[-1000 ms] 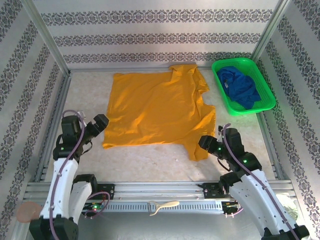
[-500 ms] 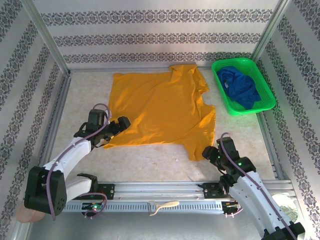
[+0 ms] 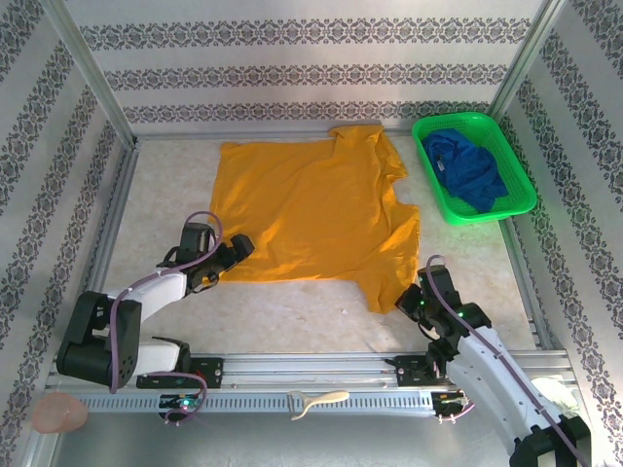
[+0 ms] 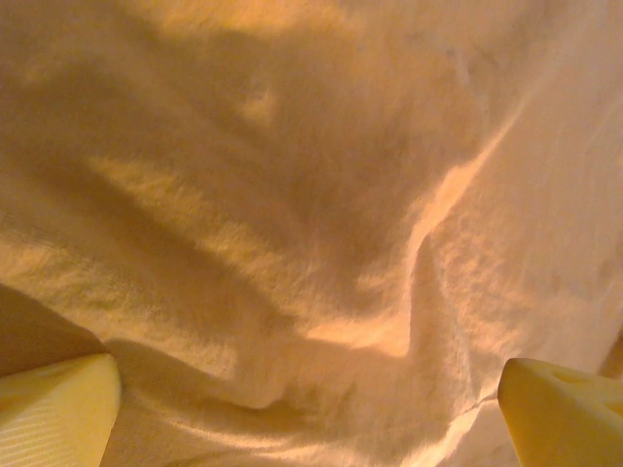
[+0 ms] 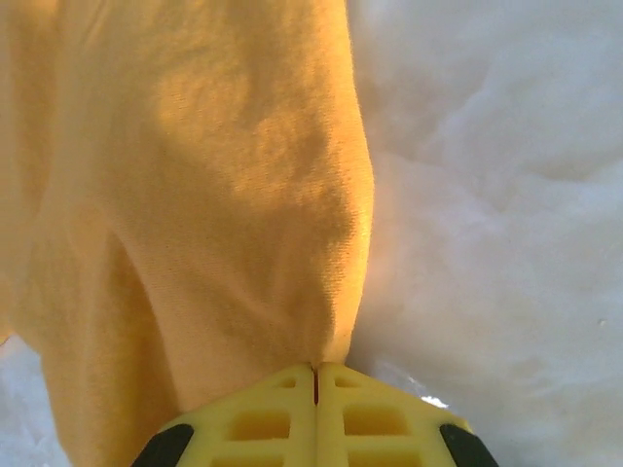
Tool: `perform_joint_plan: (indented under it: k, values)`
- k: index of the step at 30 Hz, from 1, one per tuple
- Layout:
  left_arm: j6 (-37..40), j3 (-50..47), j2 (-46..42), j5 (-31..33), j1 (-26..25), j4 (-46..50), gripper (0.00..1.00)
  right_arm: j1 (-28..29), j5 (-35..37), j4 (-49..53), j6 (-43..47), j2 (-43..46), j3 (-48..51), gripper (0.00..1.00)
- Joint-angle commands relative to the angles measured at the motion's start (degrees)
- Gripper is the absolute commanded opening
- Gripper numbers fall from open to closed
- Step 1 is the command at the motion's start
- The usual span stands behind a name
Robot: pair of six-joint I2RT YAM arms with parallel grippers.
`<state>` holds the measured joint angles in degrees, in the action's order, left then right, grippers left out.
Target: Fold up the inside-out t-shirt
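Presently, one orange-yellow t-shirt (image 3: 311,209) lies spread across the middle and rear of the table (image 3: 292,316), mostly flat, with shallow wrinkles and a bunched fold at its rear right corner. Two arms are in view, each carrying one claw. The left claw (image 3: 238,248) sits low at the near-left corner of the t-shirt. In the left wrist view the left claw (image 4: 311,418) stands wide open, its two yellow fingertips (image 4: 54,409) far apart at either side of the rumpled cloth, with nothing held between them. The right claw (image 3: 409,300) is at the near-right flap of the t-shirt, apparently a sleeve. In the right wrist view the right claw (image 5: 313,389) is fully closed, both fingers pressed together, and the edge of the orange cloth (image 5: 243,195) runs down into the seam between them, so it is pinching the fabric. One green basket (image 3: 425,170) stands at the rear right of the table, just beside the t-shirt, holding one dark blue garment (image 3: 467,170).
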<state>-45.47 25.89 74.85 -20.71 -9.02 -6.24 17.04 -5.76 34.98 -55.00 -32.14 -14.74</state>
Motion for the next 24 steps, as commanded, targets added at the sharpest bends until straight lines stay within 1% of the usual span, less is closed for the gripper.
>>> perform_joint_plan:
  k: [1, 5, 9, 14, 19, 20, 21, 22, 24]
  values:
    - [-0.1, -1.9, 2.2, 2.0, -0.3, -0.6, 1.00, 0.4, 1.1, 4.2, 1.8, 3.3, -4.5, 0.00]
    - [-1.0, -2.7, 1.5, 3.7, -0.2, 1.9, 1.00, 0.4, 2.5, 10.7, 3.1, 5.7, -10.4, 0.00]
    - [-1.4, -3.5, -2.3, 4.3, -0.3, 6.4, 1.00, 0.4, 2.2, 15.2, 2.5, 8.5, -14.2, 0.00]
    - [-0.8, -5.1, -13.0, 5.3, -0.2, 15.4, 1.00, 0.4, 3.6, 20.7, 1.1, 13.2, -17.0, 0.00]
    - [-1.1, -4.8, -27.6, 7.0, -0.2, 27.0, 1.00, 0.5, 3.8, 23.8, -1.2, 16.3, -16.7, 0.00]
    - [-1.1, -4.2, -29.6, 7.3, -0.3, 29.1, 1.00, 0.5, 4.2, 24.5, -1.8, 16.6, -16.8, 0.05]
    - [-1.1, -3.3, -32.0, 7.7, -0.3, 31.3, 1.00, 0.5, 5.3, 25.3, -2.2, 17.0, -17.2, 0.23]
    - [-1.0, -2.2, -33.6, 8.1, -0.2, 33.2, 1.00, 0.5, 6.5, 25.7, -2.6, 17.5, -17.8, 0.37]
    - [-0.8, 0.0, -35.2, 8.8, -0.2, 34.5, 1.00, 0.4, 8.8, 25.2, -2.2, 17.4, -19.2, 0.45]
